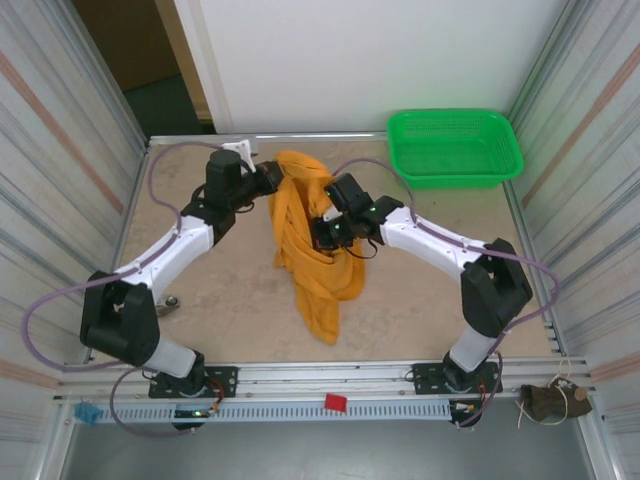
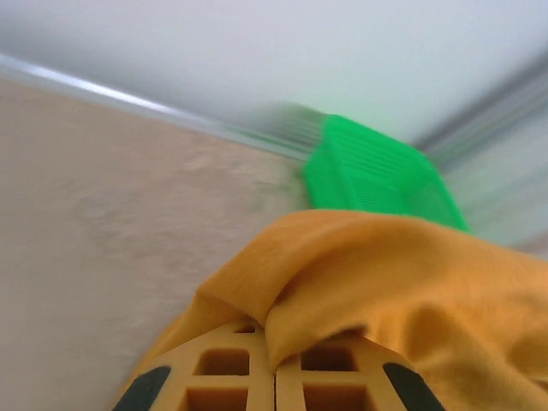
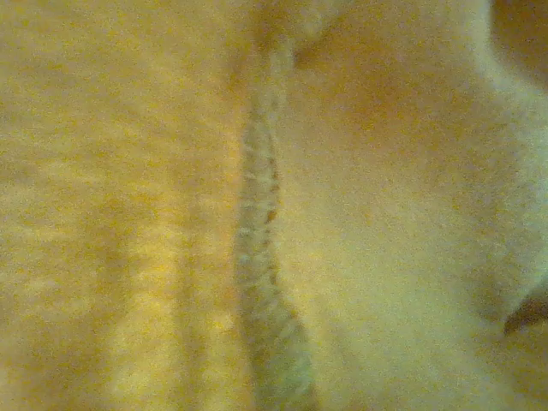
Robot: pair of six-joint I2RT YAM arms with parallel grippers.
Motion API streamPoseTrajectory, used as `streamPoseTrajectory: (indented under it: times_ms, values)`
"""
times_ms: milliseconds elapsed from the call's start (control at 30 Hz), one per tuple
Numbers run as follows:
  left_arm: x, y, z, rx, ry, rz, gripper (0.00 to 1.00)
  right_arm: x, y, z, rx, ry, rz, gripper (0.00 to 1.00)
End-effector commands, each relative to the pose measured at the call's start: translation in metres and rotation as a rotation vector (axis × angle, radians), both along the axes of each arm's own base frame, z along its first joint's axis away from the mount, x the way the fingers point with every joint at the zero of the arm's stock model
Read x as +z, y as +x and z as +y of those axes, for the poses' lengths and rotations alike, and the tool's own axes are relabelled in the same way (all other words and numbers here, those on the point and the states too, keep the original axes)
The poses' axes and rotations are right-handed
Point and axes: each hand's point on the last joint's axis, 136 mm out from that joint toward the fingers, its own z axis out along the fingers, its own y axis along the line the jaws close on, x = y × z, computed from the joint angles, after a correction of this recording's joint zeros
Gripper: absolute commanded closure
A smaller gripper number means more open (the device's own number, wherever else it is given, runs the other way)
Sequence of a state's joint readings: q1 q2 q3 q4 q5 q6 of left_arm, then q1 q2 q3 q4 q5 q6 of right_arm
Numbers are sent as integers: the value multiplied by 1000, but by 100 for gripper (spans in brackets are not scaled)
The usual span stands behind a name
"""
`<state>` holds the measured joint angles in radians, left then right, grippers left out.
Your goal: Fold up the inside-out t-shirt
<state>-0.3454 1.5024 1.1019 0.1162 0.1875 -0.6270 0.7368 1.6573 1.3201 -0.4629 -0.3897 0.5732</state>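
T-shirt (image 1: 310, 250): mustard-orange, bunched into a long, rumpled strip. It runs from near the middle of the far edge of the tabletop (image 1: 220, 300) down toward the centre, and its lower end lies flat on the surface, pointing at the near edge. The upper part is gathered and raised between the two arms. No print or tag can be made out.

Left pincer (image 1: 268, 180): at the upper left edge of the cloth, close to the far edge of the tabletop. In the left wrist view the pincer (image 2: 276, 377) has its two yellow lattice fingers (image 2: 223, 377) pressed together, with a fold of the t-shirt (image 2: 385, 282) drawn down into the seam between them. Closed tight on the cloth.

Right pincer (image 1: 322, 232): buried in the folds at mid-length of the strip, on its right side. The right wrist view is blurred and very close, showing t-shirt fabric (image 3: 385, 214) with a stitched seam (image 3: 257, 214) running top to bottom. The fingers themselves cannot be seen there; the pincer is closed, and the cloth gathers around it as if gripped.

Green basket (image 1: 452, 183): plastic mesh, at the far right corner of the tabletop, well apart from the shirt. The left wrist view shows the basket (image 2: 368, 175) beyond the cloth, with bare tabletop (image 2: 94, 197) to its left.

A small red block (image 1: 335, 403) sits on the rail along the near edge, between the arm bases.
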Motion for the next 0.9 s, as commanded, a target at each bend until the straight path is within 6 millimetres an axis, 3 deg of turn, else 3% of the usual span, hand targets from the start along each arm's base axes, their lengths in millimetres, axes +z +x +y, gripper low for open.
streamPoseTrajectory:
  times_ms: [0,167,200,267,367,500,567,667,800,867]
  values:
    - [-42,6,27,135,26,159,100,75,-10,-6,33,97,-161,100]
    - [-88,-14,34,106,71,234,100,155,14,-42,-110,184,-332,100]
    - [-92,-18,35,88,80,237,94,170,20,-49,-142,210,-360,100]
    - [-96,-33,37,56,119,240,60,205,34,-64,-215,295,-411,100]
    - [-78,-54,42,32,129,175,37,236,42,-70,-232,376,-429,100]
    - [-23,-80,41,14,118,33,25,241,46,-65,-208,388,-420,100]
    - [3,-91,27,-20,104,-39,23,239,49,-62,-212,402,-411,100]
    - [22,-109,-14,-102,87,-139,20,240,55,-60,-239,430,-405,100]
    - [18,-128,-84,-226,115,-243,18,254,60,-62,-290,474,-423,100]
    - [9,-125,-112,-248,125,-251,17,263,59,-61,-300,502,-431,100]
